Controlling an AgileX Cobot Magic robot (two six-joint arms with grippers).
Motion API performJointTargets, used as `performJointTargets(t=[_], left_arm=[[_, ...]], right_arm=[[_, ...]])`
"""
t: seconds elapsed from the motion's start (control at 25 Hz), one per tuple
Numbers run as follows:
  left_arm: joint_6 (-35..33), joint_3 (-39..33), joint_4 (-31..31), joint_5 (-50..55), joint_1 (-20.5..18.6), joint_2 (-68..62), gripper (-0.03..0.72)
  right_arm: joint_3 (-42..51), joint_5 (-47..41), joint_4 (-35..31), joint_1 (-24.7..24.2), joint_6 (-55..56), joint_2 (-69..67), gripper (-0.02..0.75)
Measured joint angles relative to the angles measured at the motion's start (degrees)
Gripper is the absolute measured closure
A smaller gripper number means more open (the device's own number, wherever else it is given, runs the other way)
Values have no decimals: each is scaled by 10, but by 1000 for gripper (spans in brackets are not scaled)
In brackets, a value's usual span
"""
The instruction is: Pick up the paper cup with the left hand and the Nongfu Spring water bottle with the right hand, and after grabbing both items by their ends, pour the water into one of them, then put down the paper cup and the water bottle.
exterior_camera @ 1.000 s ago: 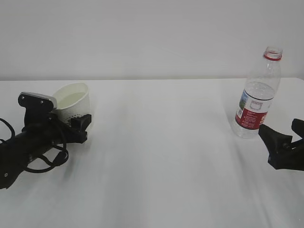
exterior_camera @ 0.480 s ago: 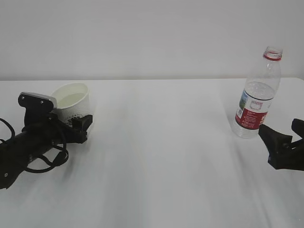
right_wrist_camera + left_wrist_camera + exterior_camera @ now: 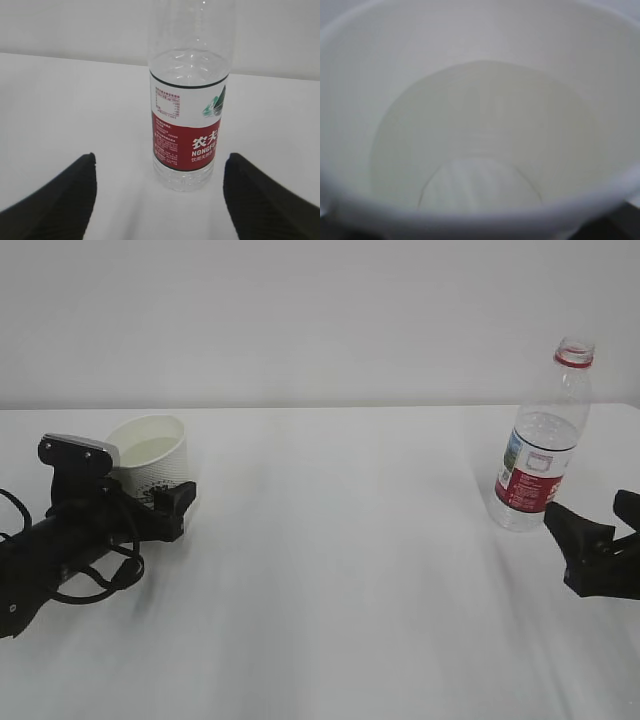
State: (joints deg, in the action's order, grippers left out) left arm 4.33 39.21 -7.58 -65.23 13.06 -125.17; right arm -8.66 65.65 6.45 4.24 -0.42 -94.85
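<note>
On the table (image 3: 330,540) I see bottle (image 3: 541,440) upright, uncapped; cup (image 3: 152,462) upright holding water (image 3: 480,145). Right gripper (image 3: 160,200) jaws apart; left gripper (image 3: 165,505): jaws apart.

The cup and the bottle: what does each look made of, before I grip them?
The paper cup looks like matte white paper: opaque wall, rolled rim, cream inside, with what seems clear liquid at the bottom. The Nongfu Spring water bottle looks like thin clear glossy plastic: see-through ribbed wall, red neck ring, printed red-and-white film label. Both probably dent under a hard squeeze.
</note>
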Motion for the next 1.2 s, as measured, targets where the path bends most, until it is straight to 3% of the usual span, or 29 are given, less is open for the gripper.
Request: performJointTargets(t=[0.4,0.68,1.2], left_arm=[[0,0,0,0,0,0,78],[0,0,0,-1,0,0,3],[0,0,-11,-1,0,0,-3]], right_arm=[[0,0,0,0,0,0,146],[0,0,0,0,0,0,146],[0,0,0,0,1,0,146]])
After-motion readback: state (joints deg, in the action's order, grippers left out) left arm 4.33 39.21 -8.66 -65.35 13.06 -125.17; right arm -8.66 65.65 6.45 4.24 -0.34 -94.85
